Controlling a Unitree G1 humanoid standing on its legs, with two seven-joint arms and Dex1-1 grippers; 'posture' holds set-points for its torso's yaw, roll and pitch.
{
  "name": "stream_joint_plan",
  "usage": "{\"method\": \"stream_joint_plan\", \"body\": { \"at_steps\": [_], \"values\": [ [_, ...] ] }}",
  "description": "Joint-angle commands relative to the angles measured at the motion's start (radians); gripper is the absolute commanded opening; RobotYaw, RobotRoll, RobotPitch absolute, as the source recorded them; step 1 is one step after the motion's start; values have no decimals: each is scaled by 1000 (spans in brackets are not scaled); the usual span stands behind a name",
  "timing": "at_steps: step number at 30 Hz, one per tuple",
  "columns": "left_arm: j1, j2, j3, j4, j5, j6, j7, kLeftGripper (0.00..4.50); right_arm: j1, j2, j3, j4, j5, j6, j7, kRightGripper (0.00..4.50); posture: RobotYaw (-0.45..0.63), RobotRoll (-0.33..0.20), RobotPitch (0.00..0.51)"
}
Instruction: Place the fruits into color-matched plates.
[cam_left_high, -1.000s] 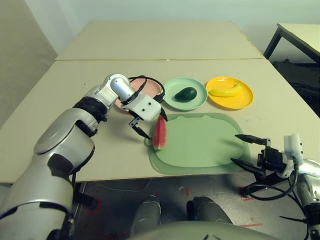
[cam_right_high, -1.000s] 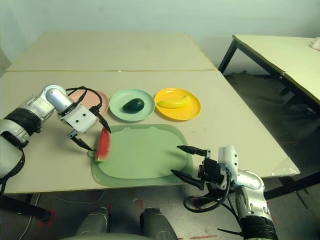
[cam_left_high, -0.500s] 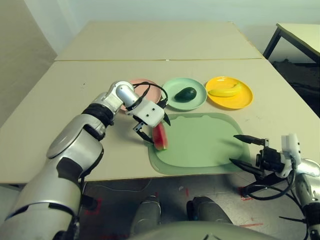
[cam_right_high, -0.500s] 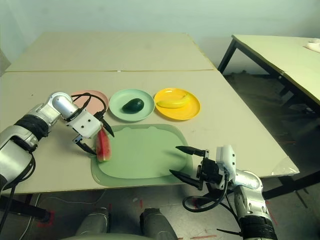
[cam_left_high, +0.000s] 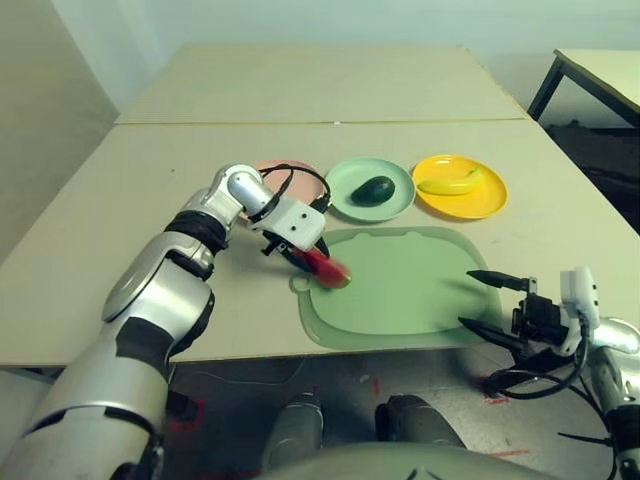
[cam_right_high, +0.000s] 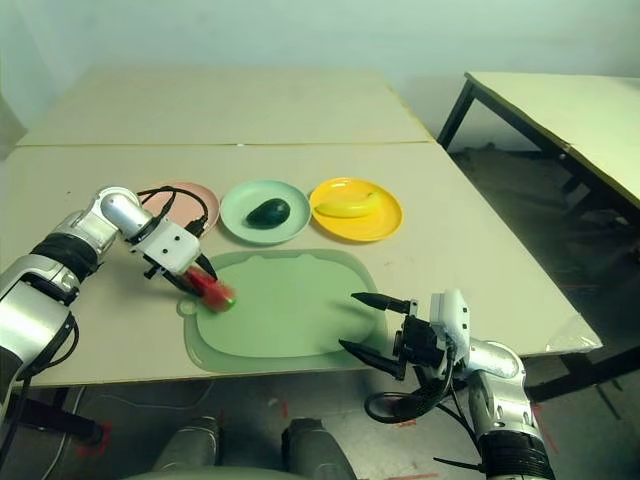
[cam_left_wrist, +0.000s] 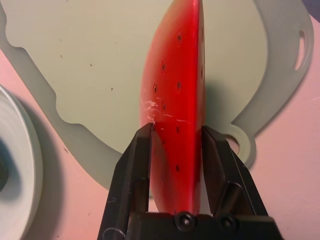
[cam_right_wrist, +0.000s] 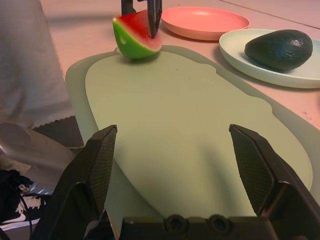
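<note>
Left hand (cam_left_wrist: 176, 150) clamps watermelon wedge (cam_left_wrist: 177, 100) at mat (cam_left_high: 400, 285) edge; right hand (cam_right_wrist: 175, 165) wide open, empty.

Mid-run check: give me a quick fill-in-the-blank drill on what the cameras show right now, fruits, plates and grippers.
1. The left gripper is shut on the ____ wedge.
2. The avocado lies in the ____ plate.
3. The banana lies in the ____ plate.
4. The right gripper, its jaws ____, hovers at the near edge of the cutting mat, and the pink plate holds no fruit.

Missing words: watermelon; mint green; yellow; open
</note>
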Motion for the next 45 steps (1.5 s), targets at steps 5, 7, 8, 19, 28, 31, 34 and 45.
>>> {"method": "stream_joint_plan", "body": {
  "at_steps": [5, 7, 8, 19, 28, 31, 34, 45],
  "values": [
    [28, -1, -10, 5, 27, 9, -8, 1164, 12, -10, 9, -2, -10, -1, -4, 4500, -51, 0, 34],
    [27, 0, -8, 5, 24, 12, -8, 1164, 12, -10, 9, -6, -10, 2, -6, 4500, -51, 0, 34],
    [24, 0, -8, 3, 19, 17, -8, 1164, 13, -10, 9, -7, -9, 2, -7, 4500, -50, 0, 34],
    [-30, 12, -10, -56, -85, 131, -8, 1146, 9, -7, 12, -13, -10, 4, -16, 4500, -47, 0, 31],
    [-59, 58, -60, -129, -181, 217, -8, 1146, 5, -6, 21, -15, -11, 5, -23, 4500, -43, 0, 32],
    [-69, 76, -63, -130, -191, 224, -8, 1146, 3, -4, 23, -19, -10, 7, -28, 4500, -40, 0, 34],
    [-92, 86, -30, -77, -164, 207, -8, 1146, 12, 3, 16, -31, -2, 12, -45, 4500, -31, 0, 37],
    [-171, 123, 123, 156, 99, 185, 217, 1146, 103, 98, -26, -164, 46, 53, -237, 4500, -24, 0, 44]
  ]
}}
